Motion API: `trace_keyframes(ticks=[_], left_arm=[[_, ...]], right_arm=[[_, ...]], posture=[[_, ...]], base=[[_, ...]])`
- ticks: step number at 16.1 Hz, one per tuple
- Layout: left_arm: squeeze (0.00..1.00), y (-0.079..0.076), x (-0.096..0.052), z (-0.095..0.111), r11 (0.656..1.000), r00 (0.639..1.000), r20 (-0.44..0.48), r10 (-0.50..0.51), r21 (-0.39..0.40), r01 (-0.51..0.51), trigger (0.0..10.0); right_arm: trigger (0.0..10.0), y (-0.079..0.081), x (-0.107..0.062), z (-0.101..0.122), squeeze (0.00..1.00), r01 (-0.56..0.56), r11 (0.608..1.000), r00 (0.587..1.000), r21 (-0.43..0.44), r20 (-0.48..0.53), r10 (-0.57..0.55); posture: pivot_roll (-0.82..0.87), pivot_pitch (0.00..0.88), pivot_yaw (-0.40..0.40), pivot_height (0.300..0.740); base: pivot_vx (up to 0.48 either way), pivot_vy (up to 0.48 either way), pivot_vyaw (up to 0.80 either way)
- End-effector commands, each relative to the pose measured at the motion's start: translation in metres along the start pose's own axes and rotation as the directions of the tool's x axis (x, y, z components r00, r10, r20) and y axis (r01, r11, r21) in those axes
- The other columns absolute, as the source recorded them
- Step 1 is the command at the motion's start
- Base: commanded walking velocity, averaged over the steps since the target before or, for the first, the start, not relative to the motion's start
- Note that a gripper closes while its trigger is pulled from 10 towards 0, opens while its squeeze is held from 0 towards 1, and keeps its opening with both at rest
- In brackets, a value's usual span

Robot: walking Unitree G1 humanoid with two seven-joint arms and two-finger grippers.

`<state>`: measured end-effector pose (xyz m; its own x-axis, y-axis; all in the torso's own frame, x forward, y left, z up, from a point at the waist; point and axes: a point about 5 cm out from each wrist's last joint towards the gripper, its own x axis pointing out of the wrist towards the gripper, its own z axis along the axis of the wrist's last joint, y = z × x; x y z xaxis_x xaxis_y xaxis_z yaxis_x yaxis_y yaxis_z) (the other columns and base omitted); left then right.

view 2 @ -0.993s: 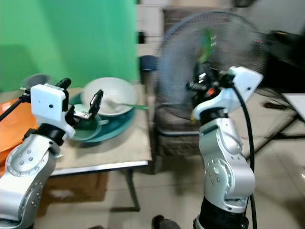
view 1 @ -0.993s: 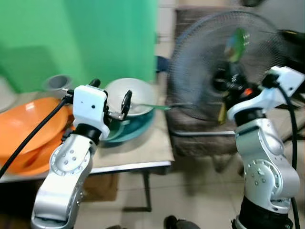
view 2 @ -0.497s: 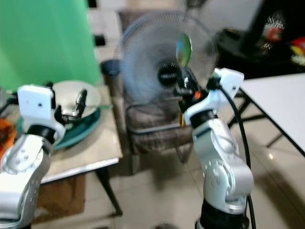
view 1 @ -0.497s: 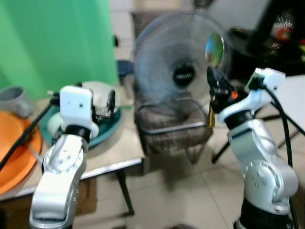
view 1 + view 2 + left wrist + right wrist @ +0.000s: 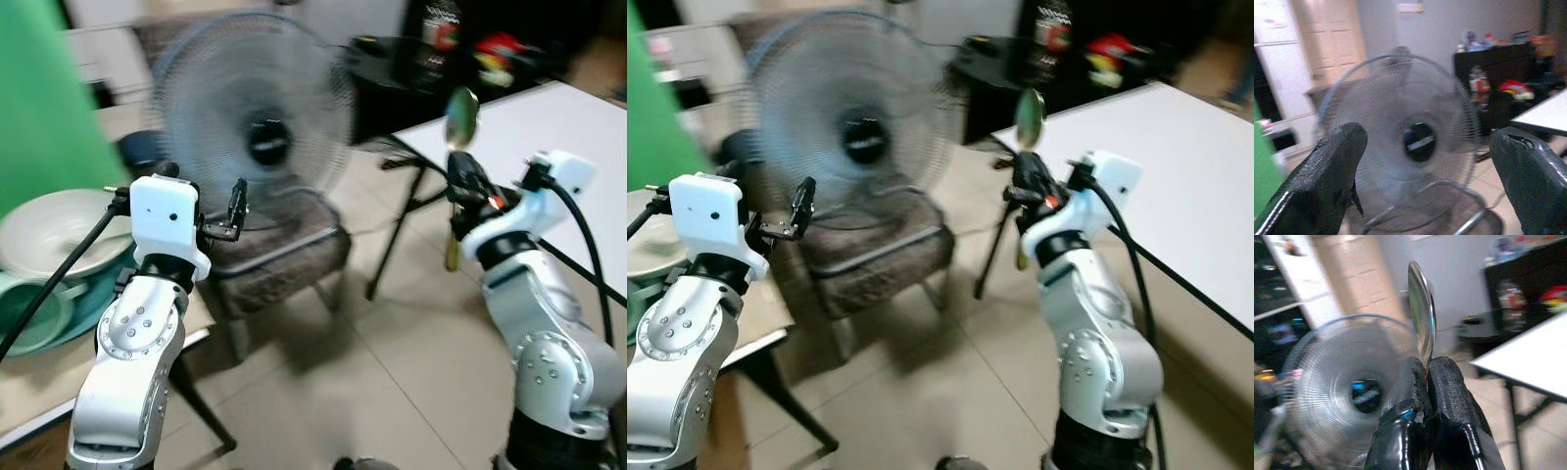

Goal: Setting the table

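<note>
The right gripper is raised in front of the robot with its 2 black fingers pressed together on the handle of a shiny metal spoon; the spoon stands upright, its bowl above the fingertips and its handle end hanging below the gripper. Just to the right of that arm lies a large white table, whose near corner is close to the spoon, though the spoon is held in the air and touches nothing but the fingers. The left gripper is held up at chest height on the robot's left, its 2 fingers spread wide apart with nothing between them. Ahead of it stands a grey round electric fan with a wire cage, and beneath the fan is a dark brown cushioned chair with a metal frame. At the far left a beige side table carries a white bowl resting in a teal dish, with a green wall panel behind them. Beyond the white table a black cabinet holds blurred coloured items that cannot be made out. The floor is pale beige tile. Both eye views are smeared with motion blur.
</note>
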<state>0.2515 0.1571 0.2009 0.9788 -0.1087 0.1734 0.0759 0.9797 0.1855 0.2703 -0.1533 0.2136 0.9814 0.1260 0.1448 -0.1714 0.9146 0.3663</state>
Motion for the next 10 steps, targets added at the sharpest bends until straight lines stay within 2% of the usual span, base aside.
trace_keyframes(ticks=[1,7,10], left_arm=[[0.0,-0.0024,0.0004,-0.0057,1.0,1.0,-0.028,-0.011,0.014,0.011,10.0],[0.0,0.0003,0.0024,-0.0141,1.0,0.997,-0.08,0.004,0.015,-0.002,10.0],[0.0,-0.0023,0.0026,-0.0129,0.999,0.998,-0.07,-0.005,-0.034,0.003,10.0]], right_arm=[[10.0,0.0021,0.0005,0.0003,0.0,-0.001,1.0,1.0,-0.014,0.004,0.001],[10.0,0.0035,-0.0008,-0.0049,0.0,0.017,0.996,1.0,-0.091,-0.009,-0.018],[10.0,0.0035,0.0002,-0.0067,0.0,0.01,0.994,1.0,-0.112,-0.021,-0.013]], posture=[[0.06,0.0,-0.001,0.74],[0.05,0.0,0.003,0.74],[0.05,0.0,-0.001,0.74]], base=[[0.0,0.0,-0.8],[0.0,0.0,-0.8],[0.0,0.0,-0.8]])
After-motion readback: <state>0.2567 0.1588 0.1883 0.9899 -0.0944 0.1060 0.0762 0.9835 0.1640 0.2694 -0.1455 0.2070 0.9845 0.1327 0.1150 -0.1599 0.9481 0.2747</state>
